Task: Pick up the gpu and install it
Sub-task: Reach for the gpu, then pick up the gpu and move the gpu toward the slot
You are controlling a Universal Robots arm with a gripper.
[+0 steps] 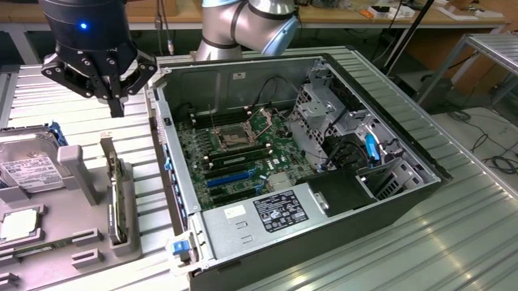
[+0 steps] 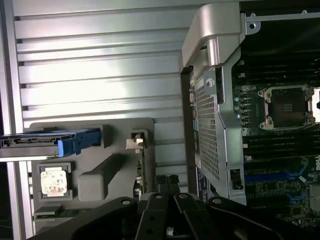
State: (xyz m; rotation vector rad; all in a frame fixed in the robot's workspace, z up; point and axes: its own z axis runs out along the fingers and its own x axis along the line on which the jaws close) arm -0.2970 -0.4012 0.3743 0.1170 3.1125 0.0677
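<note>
- Currently the gripper [image 1: 117, 109] hangs with its fingers pressed together to a narrow point, holding nothing.
- The gpu [image 1: 117, 194] stands on its long edge in a slot of the gray holder [image 1: 57, 233], on the exterior view's left. It is just beside the open computer case [image 1: 182, 79] and untouched.
- From the fingertips, the card lies lower and nearer the camera in the exterior view. The tips sit above the ribbed table [image 1: 453, 242], just past the card's far end and apart from it (no contact shows).
- The card's long axis runs away from the camera, roughly parallel to the case's side wall, with its thin top edge facing up.
- The wrist is held upright with the fingers pointing straight down, over the strip between holder and case.
- A hard drive [image 1: 24, 170] stands in the same holder, on the side of the card away from the case.
- The motherboard [image 1: 242, 145] lies exposed inside the case, so I judge that neither pick-up nor install has begun.
</note>
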